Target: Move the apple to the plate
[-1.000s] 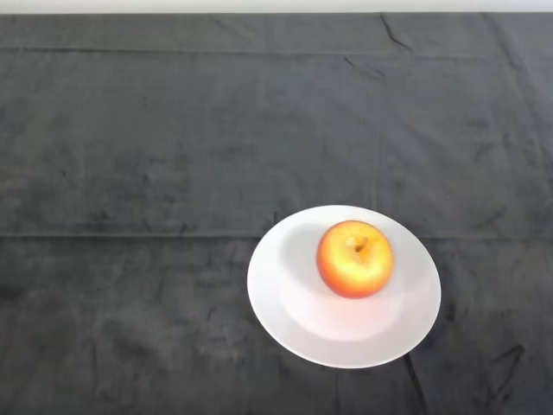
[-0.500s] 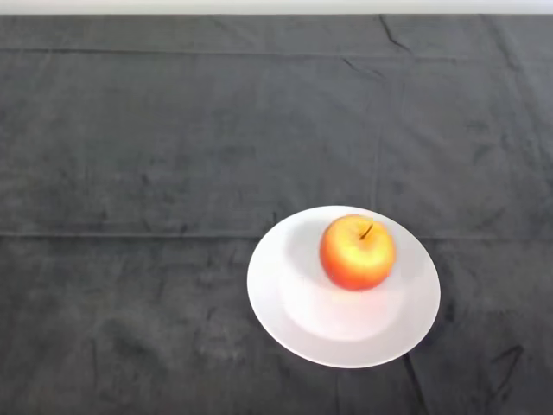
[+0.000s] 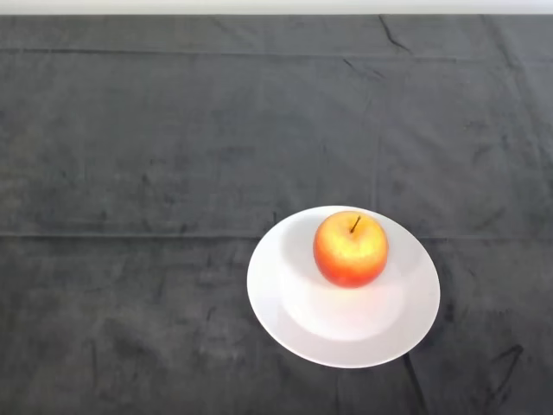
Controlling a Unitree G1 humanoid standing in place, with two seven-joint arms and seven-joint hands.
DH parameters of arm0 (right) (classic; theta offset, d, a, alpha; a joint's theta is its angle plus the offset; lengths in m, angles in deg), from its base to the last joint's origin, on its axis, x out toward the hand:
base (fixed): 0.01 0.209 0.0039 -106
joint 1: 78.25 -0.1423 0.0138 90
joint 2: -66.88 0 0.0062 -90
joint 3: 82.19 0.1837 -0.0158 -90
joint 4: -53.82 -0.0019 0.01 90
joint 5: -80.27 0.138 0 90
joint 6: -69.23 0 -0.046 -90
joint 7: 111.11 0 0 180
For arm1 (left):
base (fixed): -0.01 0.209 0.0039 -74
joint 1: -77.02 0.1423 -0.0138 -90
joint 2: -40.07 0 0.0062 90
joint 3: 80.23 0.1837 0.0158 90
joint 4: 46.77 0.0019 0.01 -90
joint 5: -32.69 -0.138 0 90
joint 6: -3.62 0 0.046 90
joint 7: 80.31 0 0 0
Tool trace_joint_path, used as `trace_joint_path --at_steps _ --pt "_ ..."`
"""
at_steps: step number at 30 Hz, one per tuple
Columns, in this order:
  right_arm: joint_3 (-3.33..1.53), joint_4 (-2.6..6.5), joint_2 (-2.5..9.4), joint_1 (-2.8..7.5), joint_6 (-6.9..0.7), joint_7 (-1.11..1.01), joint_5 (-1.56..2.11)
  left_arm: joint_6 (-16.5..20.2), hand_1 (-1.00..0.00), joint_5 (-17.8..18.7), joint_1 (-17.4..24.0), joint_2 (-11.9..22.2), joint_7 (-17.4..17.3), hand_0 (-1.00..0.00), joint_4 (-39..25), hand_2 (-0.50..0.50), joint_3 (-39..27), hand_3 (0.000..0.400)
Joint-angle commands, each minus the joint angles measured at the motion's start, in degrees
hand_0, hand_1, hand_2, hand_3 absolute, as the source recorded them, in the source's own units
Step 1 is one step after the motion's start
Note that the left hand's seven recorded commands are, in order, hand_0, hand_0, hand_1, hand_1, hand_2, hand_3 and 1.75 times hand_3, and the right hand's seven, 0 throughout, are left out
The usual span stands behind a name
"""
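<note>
A red and yellow apple [image 3: 350,249] with a short dark stem sits on a round white plate [image 3: 294,322] at the lower middle right of the head view. The apple rests on the far half of the plate, stem up. No part of the robot shows.
The dark cloth [image 3: 155,156] covers the whole table, with creases and folds across it. The table's far edge [image 3: 276,12] runs along the top of the view.
The apple has rolled a little on the plate, away from me and slightly left, and its stem has turned more upright. The plate has not moved.
</note>
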Motion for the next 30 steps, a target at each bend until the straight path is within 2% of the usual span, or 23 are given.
trace_joint_path --at_steps 1,30 --pt "0.44 -0.08 -1.5 -0.64 -0.16 -0.18 0.98 0.15 0.0 -0.92 -0.16 4.03 0.89 0.0 0.44 0.0 -1.18 0.0" --pt "0.44 0.05 -1.54 -0.69 -0.12 -0.28 0.88 0.02 0.0 -2.24 -0.39 4.32 -0.08 0.0 1.25 0.0 -1.3 0.0"
